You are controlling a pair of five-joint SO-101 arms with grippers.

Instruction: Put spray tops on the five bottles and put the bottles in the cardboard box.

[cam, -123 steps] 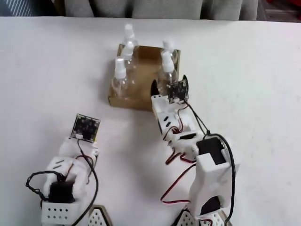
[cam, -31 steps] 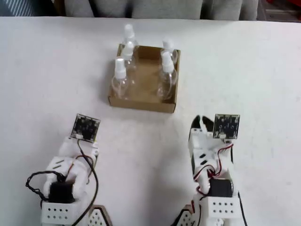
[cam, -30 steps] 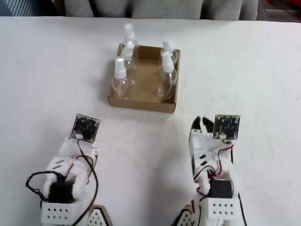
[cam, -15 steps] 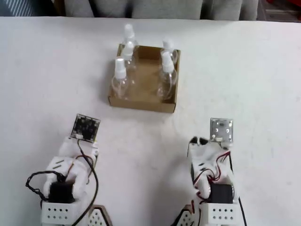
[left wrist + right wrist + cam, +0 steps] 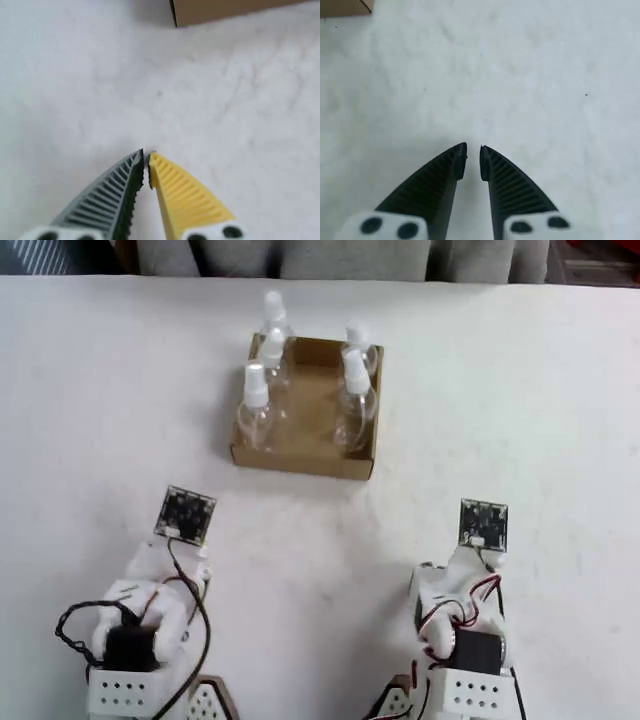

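Cardboard box (image 5: 300, 461), left tool (image 5: 146, 155), right tool (image 5: 473, 149) apart

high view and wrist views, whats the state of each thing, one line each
bottles: five, upright, spray tops on
box: open at the top, bottles inside; cannot tell if the rearmost bottle is inside or just behind
left end effector: shut, empty
right end effector: shut but for a slit, empty

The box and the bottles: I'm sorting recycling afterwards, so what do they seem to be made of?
The cardboard box looks like plain brown cardboard, matte, with a dull unprinted wall. The bottles seem clear plastic, possibly glass: the box floor shows through them, with faint glints. Their spray tops look like opaque white plastic, smooth.
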